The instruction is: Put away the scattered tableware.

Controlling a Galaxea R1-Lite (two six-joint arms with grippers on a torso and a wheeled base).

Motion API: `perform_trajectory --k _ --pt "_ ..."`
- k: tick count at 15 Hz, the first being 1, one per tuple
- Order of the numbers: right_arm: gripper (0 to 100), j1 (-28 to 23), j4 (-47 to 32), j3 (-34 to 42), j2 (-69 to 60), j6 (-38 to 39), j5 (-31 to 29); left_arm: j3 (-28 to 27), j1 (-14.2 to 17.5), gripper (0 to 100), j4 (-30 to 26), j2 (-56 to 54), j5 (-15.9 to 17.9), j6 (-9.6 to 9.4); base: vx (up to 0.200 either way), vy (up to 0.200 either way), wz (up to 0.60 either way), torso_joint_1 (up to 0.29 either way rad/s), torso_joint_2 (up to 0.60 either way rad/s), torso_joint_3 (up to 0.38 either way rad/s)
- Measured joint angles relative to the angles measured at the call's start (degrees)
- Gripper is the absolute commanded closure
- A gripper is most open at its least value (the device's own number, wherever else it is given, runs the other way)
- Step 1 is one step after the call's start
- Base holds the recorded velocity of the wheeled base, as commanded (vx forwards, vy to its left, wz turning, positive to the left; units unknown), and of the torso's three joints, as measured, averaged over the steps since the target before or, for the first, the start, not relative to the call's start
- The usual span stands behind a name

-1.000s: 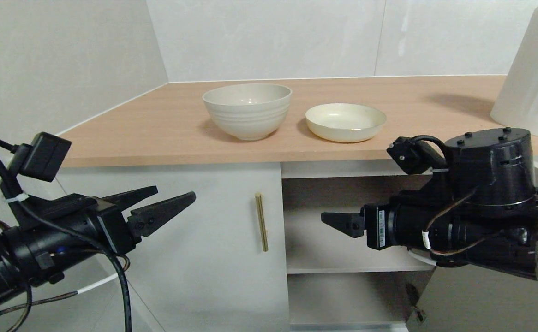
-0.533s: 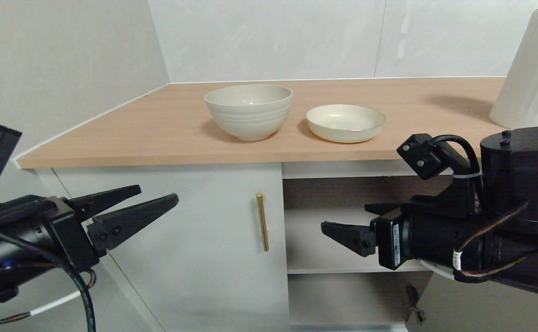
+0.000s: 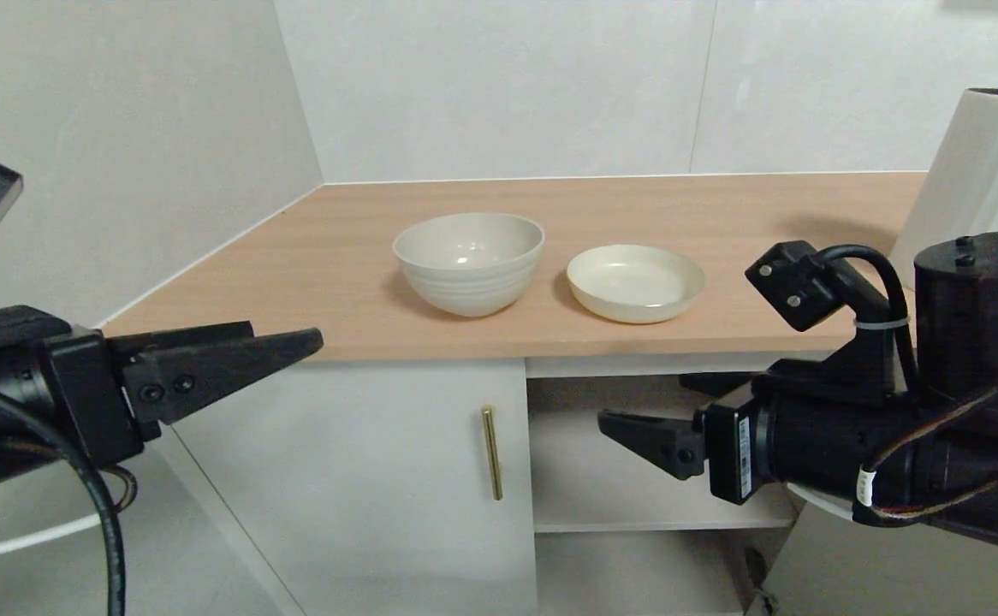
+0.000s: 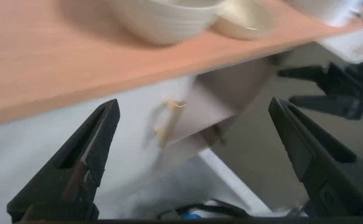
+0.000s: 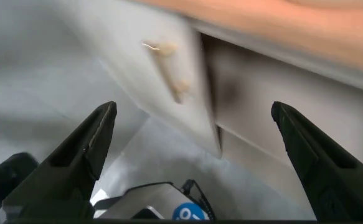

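Two pincers, both spread wide, nothing held. Far left, the left gripper [image 3: 281,335] sits abt level w/ the front edge of the light-wood countertop [image 3: 328,257], out in front of the white cupboard door [image 3: 362,479] w/ its slim brass bar handle [image 3: 491,452]. Since a sec ago the counter sits lower in the head view. That's the camera moving, not the crockery, but the left gripper has also come up from below the edge. Mid-counter: deep off-white ribbed ceramic bowl [image 3: 469,261]. Just right of it, not touching, is the shallow cream dish [image 3: 636,282]. Both untouched. Under the dish is an open cupboard bay w/ white shelf [image 3: 602,505], and the right gripper [image 3: 643,398] hangs in front of it. Looks like approach phase: nothing picked up yet, left arm prob. lining up for the bowl.
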State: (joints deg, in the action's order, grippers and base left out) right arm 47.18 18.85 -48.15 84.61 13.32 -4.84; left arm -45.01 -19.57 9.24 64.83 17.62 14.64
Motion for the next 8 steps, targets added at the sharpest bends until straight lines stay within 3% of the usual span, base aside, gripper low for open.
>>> perform_trajectory --k 4,8 --pt "0 -0.1 -0.1 0.2 -0.1 0.0 0.0 -0.8 0.0 0 1.1 3.0 -0.4 4.18 0.0 0.0 0.0 0.174 -0.47 -0.297" --pt "0 -0.4 0.0 0.1 0.1 0.0 0.0 -1.8 0.1 0 1.0 7.4 -0.5 5.25 0.0 0.0 0.0 0.194 -0.48 -0.284"
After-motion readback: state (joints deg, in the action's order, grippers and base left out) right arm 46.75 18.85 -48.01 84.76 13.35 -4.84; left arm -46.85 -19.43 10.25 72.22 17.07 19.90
